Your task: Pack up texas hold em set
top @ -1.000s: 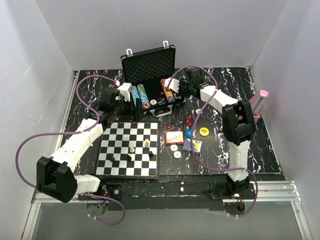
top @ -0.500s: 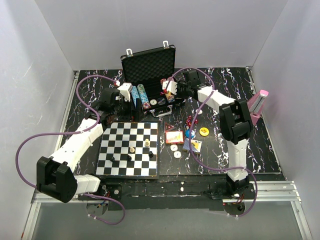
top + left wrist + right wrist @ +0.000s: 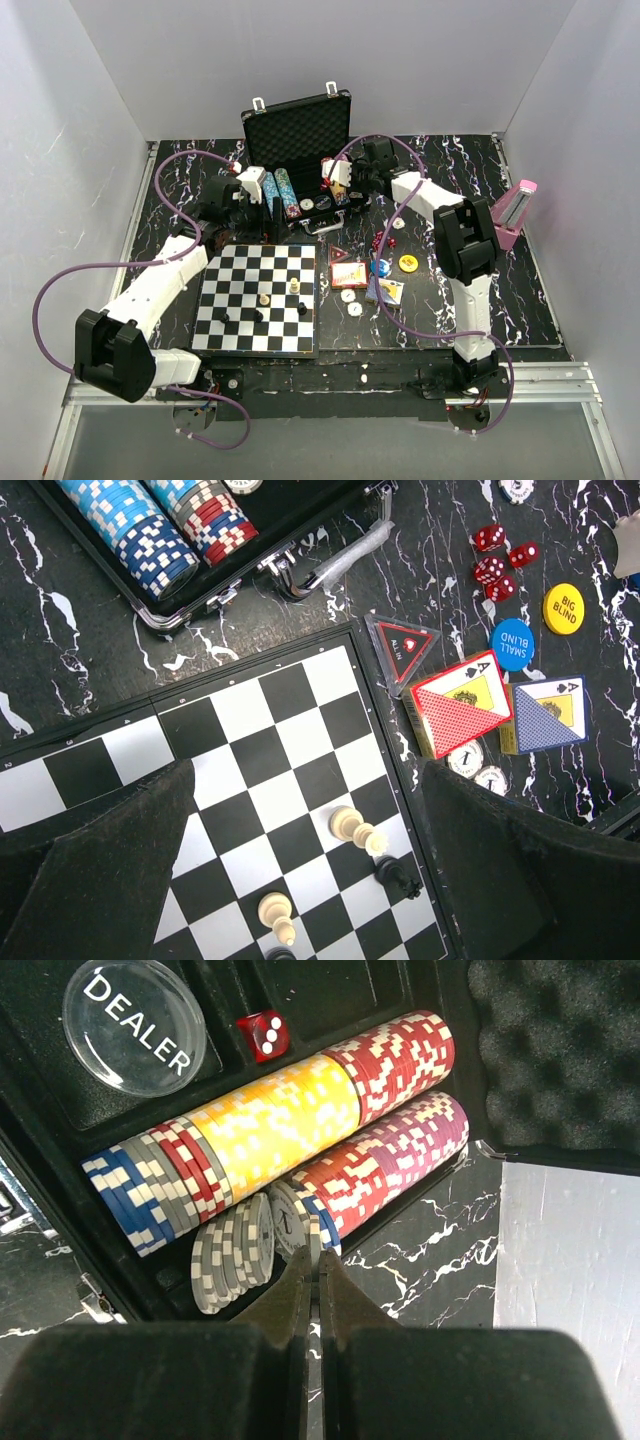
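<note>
The black briefcase (image 3: pixel 300 125) stands open at the back of the table, with chip rows (image 3: pixel 288 192) in its base. My right gripper (image 3: pixel 338 178) is at the case's right end. In the right wrist view it (image 3: pixel 315 1245) is shut on a grey-and-white chip, held edge-on against the near chip row (image 3: pixel 380 1165). A dealer button (image 3: pixel 134 1026) and a red die (image 3: pixel 263 1034) lie in the case. My left gripper (image 3: pixel 300 880) is open and empty above the chessboard (image 3: pixel 270 740). Two card decks (image 3: pixel 460 705), red dice (image 3: pixel 497 565) and round buttons (image 3: pixel 564 608) lie on the table.
The chessboard (image 3: pixel 258 297) with several pieces lies in front of the case. A pink metronome (image 3: pixel 518 205) stands at the right edge. Loose white chips (image 3: pixel 350 300) and a triangular all-in marker (image 3: pixel 402 648) lie right of the board. Grey walls enclose the table.
My right gripper has moved a little left and toward the case's chip rows with the chip in it. The left arm has barely moved.
</note>
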